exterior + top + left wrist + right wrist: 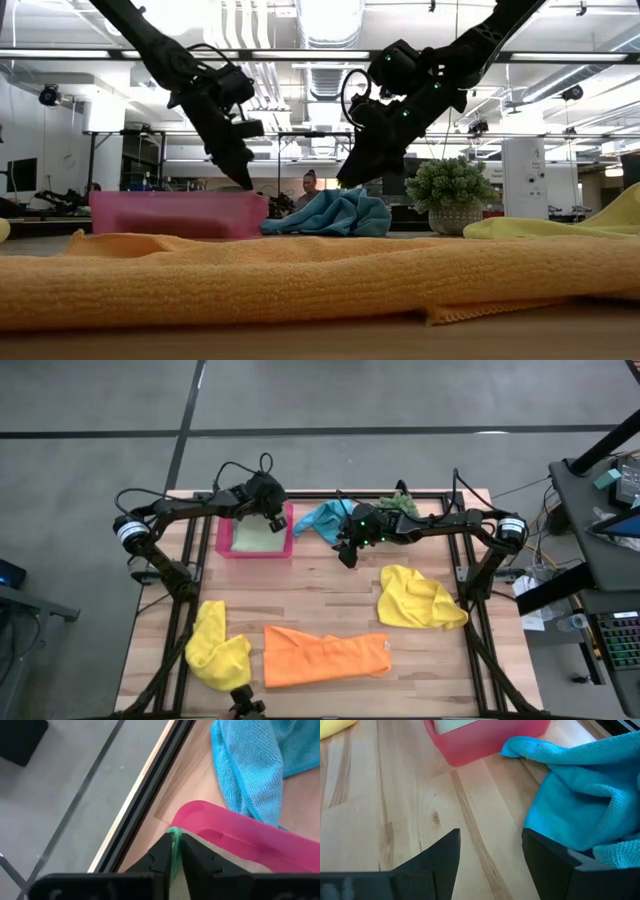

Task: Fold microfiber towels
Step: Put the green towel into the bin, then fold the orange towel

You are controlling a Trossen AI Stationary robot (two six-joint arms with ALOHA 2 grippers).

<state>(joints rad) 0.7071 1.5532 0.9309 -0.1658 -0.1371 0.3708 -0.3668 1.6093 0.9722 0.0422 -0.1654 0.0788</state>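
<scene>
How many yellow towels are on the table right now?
2. One yellow towel lies crumpled at the table's front left corner; the other yellow towel lies at the right side, beside the orange towel. None seems hidden.

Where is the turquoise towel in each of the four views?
High view: turquoise towel at the far edge, between the pink tray and the plant.
Low view: centre, right of the tray.
Left wrist view: upper right.
Right wrist view: right side.
Shared landmark: the pink tray.

Turquoise towel (322, 517), orange towel (325, 656), two yellow towels (418, 598), pink tray (256, 548).
</scene>
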